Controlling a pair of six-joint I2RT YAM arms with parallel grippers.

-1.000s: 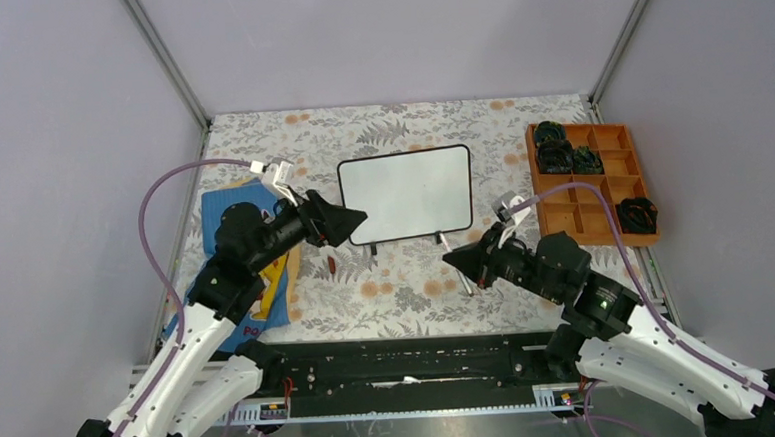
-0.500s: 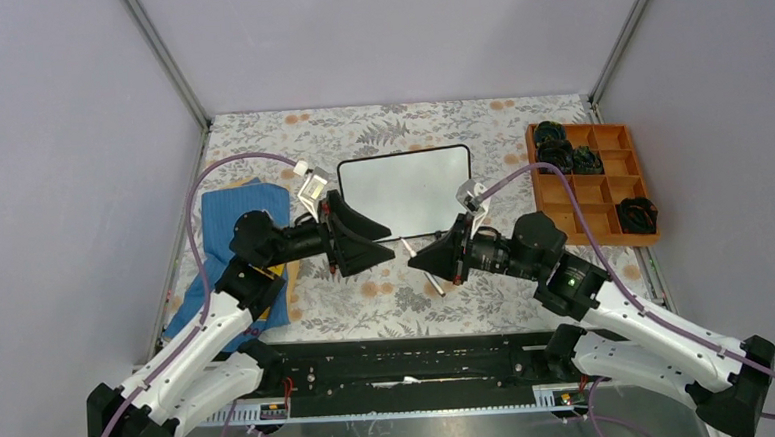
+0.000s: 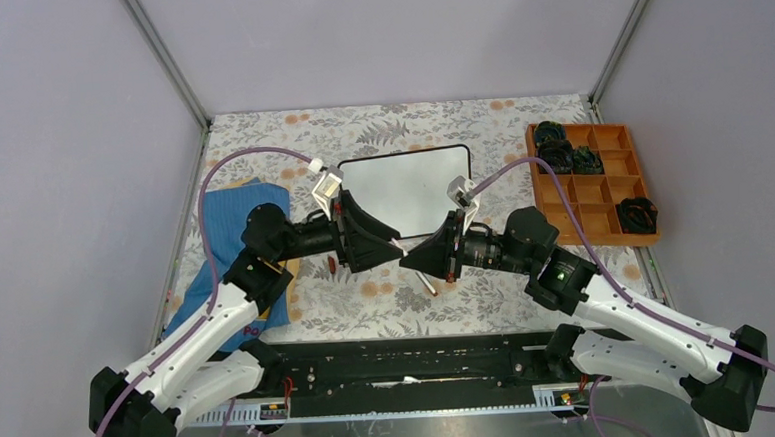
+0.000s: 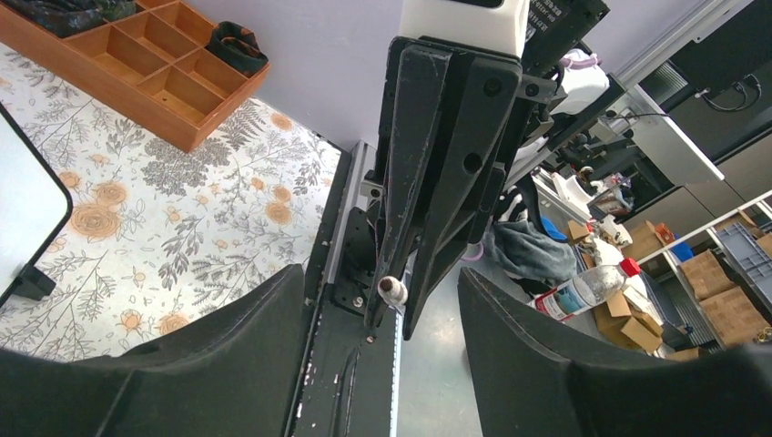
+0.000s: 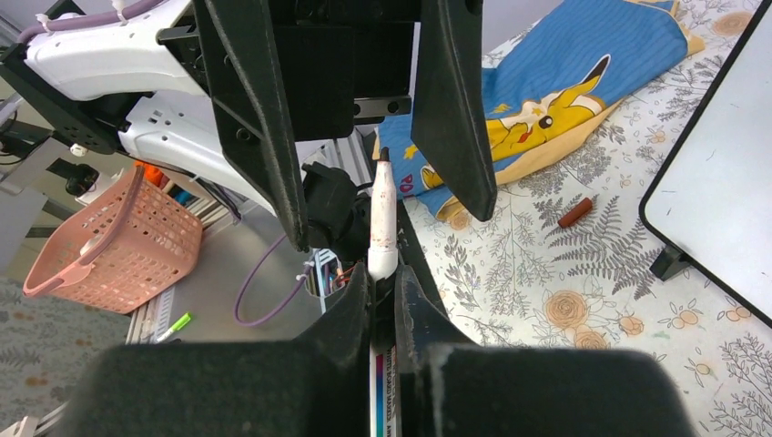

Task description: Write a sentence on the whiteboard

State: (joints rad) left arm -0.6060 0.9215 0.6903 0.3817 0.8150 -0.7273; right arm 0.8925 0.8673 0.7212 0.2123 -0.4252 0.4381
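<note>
Right tool (image 5: 382,282), low centre of its wrist view: clamped on the marker (image 5: 382,214), barrel between the fingers, cap off, dark tip pointing away up-frame. The marker's long axis ran straight at the left tool (image 4: 380,273), which faced it head-on, fingers spread wide, holding nothing. The tip appeared to lie between those fingers; whether it touched either, could not tell. In the top view the two tools met nose to nose at mid-frame above the surface (image 3: 388,304), with the marker lying on a steep slant from upper left to lower right.

Judged: a handover from right to left was in hand. The left fingers would have to shut on the short length of barrel beyond the right tool's grip. A smeared tip or a dropped marker looked the risk.

A small red-brown cap (image 5: 575,213) lay loose on the surface, near a blue cloth (image 5: 583,64).

The board (image 3: 407,187) sat just beyond both tools, up-frame of them, centre of the top view. No writing showed on it. Both tools were about equally close to its near edge.

Farthest, upper right: a divided wooden tray (image 3: 579,213). Dark bundles (image 3: 553,148) filled its far-left compartments, with one more in a near-right compartment; the others looked bare. What the bundles were, could not tell.
</note>
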